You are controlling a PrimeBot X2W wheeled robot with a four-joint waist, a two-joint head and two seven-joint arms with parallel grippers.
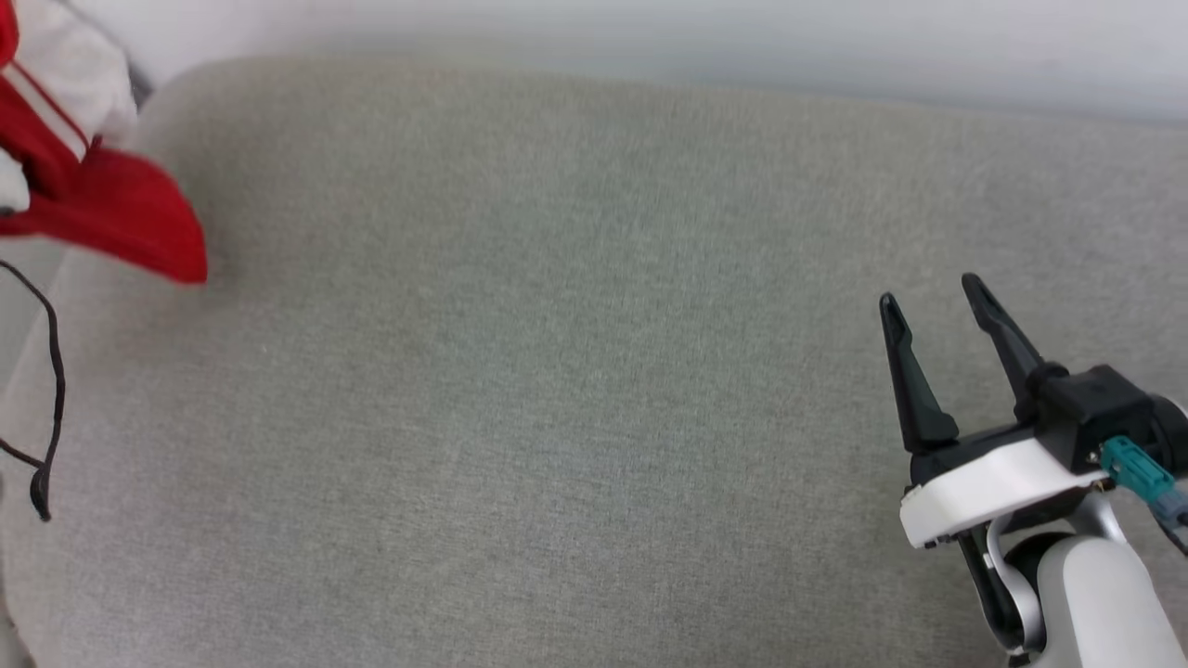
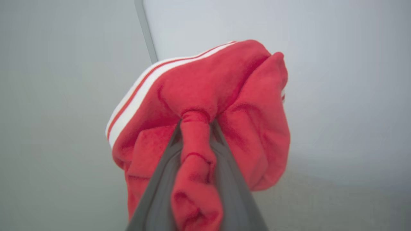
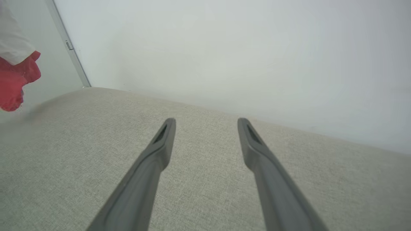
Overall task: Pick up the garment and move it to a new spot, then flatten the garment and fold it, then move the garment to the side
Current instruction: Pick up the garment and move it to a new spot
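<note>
Left pincer (image 2: 196, 124) tight on garment (image 2: 221, 83)

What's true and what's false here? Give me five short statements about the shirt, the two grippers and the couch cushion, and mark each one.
1. The left gripper is shut on the garment. True.
2. The right gripper holds a white sleeve. False: its fingers stand apart with nothing between them, above the grey cushion.
3. The garment lies flat and folded in the middle of the cushion. False: it is bunched up in the left gripper, at the far left of the head view.
4. The garment has red-and-white striped trim. True.
5. A thin black cord shows by the cushion's left edge. True.
</note>
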